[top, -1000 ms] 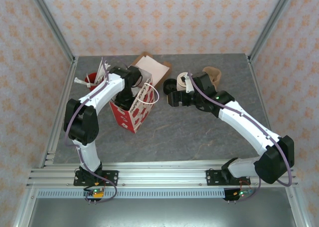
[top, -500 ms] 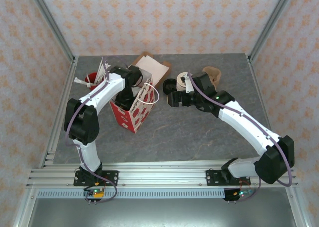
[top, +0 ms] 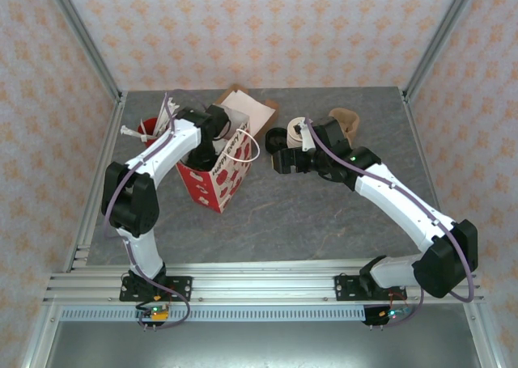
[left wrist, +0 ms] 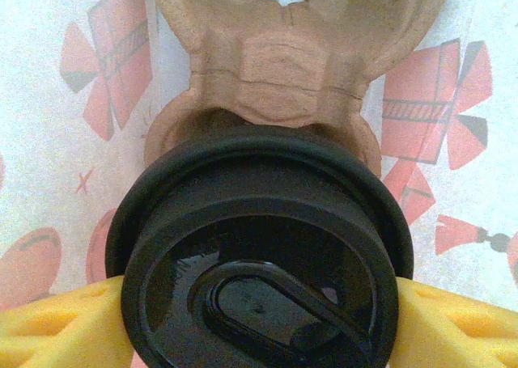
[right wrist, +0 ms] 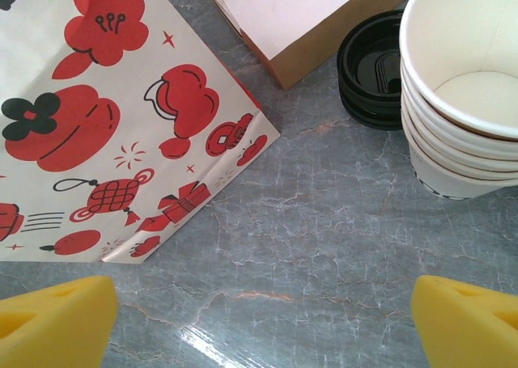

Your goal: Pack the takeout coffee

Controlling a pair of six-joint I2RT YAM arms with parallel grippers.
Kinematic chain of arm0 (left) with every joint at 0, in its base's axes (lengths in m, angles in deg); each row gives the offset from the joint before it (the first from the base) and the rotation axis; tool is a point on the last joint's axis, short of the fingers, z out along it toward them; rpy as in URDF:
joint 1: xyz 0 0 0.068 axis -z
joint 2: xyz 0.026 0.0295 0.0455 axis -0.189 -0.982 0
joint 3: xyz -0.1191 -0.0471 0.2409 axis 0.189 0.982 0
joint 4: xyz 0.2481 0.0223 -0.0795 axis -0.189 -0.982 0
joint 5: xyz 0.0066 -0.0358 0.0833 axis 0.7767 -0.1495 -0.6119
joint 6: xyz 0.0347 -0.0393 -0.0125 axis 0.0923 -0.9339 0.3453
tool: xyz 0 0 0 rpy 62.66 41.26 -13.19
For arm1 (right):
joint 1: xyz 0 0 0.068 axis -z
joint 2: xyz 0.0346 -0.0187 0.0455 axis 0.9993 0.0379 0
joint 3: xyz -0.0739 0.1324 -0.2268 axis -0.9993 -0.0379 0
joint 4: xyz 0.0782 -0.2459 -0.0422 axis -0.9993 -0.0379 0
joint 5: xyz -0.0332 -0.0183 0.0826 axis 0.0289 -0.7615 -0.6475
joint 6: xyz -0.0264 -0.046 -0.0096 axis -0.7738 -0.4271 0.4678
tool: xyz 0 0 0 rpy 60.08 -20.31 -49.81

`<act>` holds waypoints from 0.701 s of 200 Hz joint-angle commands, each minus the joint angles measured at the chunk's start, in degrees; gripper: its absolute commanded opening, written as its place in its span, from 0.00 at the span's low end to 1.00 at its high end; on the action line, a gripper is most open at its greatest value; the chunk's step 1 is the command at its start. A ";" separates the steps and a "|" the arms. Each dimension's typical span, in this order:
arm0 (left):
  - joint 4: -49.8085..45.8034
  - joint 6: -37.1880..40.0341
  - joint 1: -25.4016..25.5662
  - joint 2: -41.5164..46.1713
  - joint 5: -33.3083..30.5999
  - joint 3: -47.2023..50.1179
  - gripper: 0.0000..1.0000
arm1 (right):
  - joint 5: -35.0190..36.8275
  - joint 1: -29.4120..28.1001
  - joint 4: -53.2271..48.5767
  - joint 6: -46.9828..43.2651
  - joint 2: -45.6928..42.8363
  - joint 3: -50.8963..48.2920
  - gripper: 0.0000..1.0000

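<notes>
The takeout coffee (left wrist: 263, 263) shows its round black lid from above, seated in a brown pulp cup holder (left wrist: 275, 69) inside the red-and-white printed paper bag (top: 214, 180). My left gripper (top: 202, 152) reaches down into that bag. Its yellow fingers (left wrist: 57, 323) flank the cup on both sides, their tips hidden under the lid, so any contact is unclear. My right gripper (right wrist: 263, 319) hovers open over bare table just right of the bag (right wrist: 97, 117), holding nothing.
A stack of white lidless cups (right wrist: 465, 101) and a stack of black lids (right wrist: 372, 61) stand behind the right gripper, by an open cardboard box (top: 243, 107). A spare pulp holder (top: 346, 121) lies at the back right, a red bowl (top: 149, 128) at the back left.
The bag has shifted slightly and its handle has moved right. The left arm has shifted slightly over the bag. The right arm has stayed still.
</notes>
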 commanded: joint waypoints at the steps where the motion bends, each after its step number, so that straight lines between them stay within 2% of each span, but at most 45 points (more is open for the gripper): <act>1: 0.54 -0.08 -0.41 2.46 0.01 0.20 0.77 | 0.13 -0.38 -1.02 0.33 -0.18 2.19 0.94; 140: -2.96 0.49 -0.41 7.87 -1.14 -4.26 0.89 | 0.51 -0.88 -1.33 0.61 0.00 2.71 0.94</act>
